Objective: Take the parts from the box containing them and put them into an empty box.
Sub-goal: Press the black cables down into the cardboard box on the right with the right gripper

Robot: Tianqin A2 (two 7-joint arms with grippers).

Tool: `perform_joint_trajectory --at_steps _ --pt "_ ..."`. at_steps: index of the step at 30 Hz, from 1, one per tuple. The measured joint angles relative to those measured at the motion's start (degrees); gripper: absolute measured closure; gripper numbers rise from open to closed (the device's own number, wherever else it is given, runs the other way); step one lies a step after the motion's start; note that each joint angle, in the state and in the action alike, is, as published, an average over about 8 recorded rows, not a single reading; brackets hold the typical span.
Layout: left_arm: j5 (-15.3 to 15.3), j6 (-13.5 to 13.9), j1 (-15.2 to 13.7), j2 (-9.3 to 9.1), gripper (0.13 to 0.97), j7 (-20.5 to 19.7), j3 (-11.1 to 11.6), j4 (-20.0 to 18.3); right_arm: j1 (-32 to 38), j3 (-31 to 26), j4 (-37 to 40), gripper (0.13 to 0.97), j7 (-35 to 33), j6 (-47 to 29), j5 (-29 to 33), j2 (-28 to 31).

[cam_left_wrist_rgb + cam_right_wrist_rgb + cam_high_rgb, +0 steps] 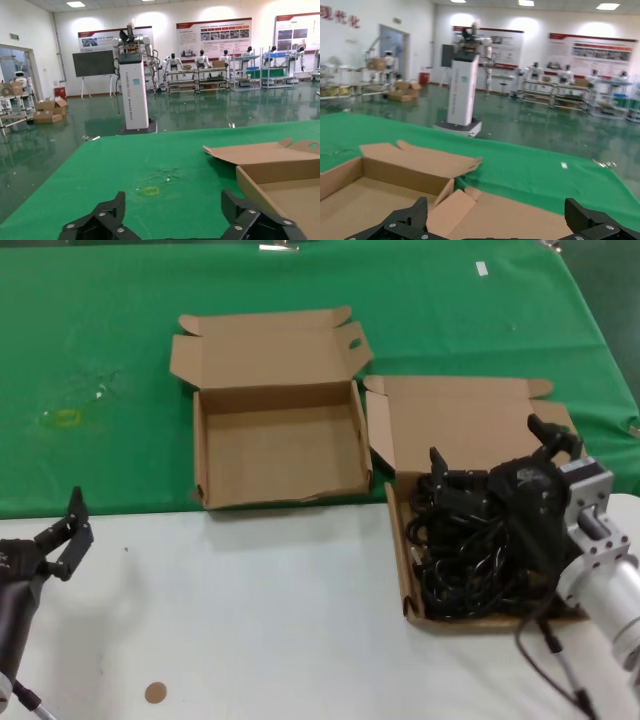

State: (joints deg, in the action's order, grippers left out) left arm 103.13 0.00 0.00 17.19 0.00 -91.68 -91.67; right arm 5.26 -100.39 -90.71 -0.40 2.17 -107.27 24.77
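Several black coiled power cables [465, 555] lie in the right cardboard box [400, 560], whose lid [470, 420] lies open behind it. The empty box [280, 445] stands open to its left on the green cloth. My right gripper [490, 452] hovers just above the far part of the cable pile, open and empty. In the right wrist view the right gripper [497, 222] looks over the cable box's lid [520, 215] with the empty box [365, 195] beside it; the cables are hidden there. My left gripper [62, 532] is parked open at the near left, also seen in its wrist view [172, 220].
The boxes sit where the green cloth [100, 330] meets the white table [250, 620]. A yellowish stain [62, 418] marks the cloth at far left. A small brown disc [155, 692] lies on the white surface. The empty box's corner [280, 180] shows in the left wrist view.
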Motion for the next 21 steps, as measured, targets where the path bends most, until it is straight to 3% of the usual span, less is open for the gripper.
perform_joint_trajectory --at_steps 10,18,21 --pt "0.0 0.0 0.0 0.0 0.547 0.0 0.0 0.0 6.3 -11.9 -3.6 0.129 3.5 -1.7 -5.8 22.0" --pt "0.0 0.0 0.0 0.0 0.754 0.0 0.0 0.0 15.2 -15.9 -3.1 0.129 9.8 -16.2 0.8 34.9" --pt "0.0 0.0 0.0 0.0 0.754 0.0 0.0 0.0 18.3 -16.1 -2.3 0.129 9.7 -23.3 3.6 36.9"
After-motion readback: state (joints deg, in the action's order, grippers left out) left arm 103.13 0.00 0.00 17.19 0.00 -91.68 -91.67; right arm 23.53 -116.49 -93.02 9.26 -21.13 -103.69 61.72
